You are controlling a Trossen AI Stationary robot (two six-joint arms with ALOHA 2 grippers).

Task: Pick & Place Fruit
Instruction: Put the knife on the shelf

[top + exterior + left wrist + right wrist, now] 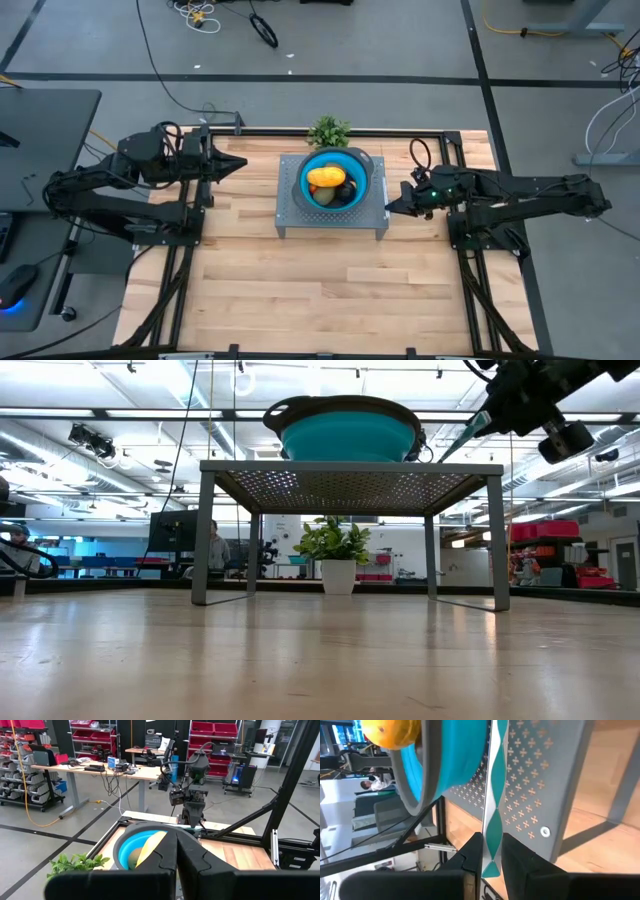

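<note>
I've got the right gripper [492, 857] pinching a teal wavy strip beside the fruit bowl [335, 180] on the rack [290, 222] near the tabletop's back edge, left gripper [240, 163] shut and empty, so next I'd guess it's letting go of that strip.

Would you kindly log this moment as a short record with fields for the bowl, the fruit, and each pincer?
bowl: blue bowl on the perforated metal stand
fruit: yellow-orange oblong and darker pieces inside the bowl
left pincer: shut, empty, left of the stand
right pincer: shut on a thin teal-and-silver tool at the stand's right edge
plant: sprig behind the stand
</note>
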